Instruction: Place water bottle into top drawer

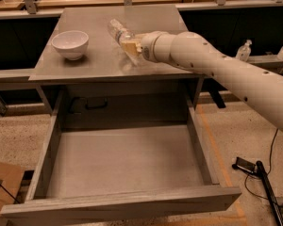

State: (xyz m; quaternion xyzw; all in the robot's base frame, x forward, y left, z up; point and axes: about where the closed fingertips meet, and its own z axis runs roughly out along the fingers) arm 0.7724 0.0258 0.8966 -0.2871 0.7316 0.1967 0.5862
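Camera view: grey table (pixel 85 65) on a speckled floor (pixel 236 126), with 1 white bowl (pixel 70 44) near the table's left edge. The water bottle (pixel 117 30) lies tilted at back-centre. The gripper (pixel 131 47) is at its near end, arm crossing the right edge. It's clamped. The top drawer (pixel 122 161) stands open past the front edge, its flat bottom in full view.

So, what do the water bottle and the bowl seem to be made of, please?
The water bottle, at the hand on the table: clear plastic, see-through and shiny. The bowl: probably glazed ceramic, white and glossy, possibly plastic.
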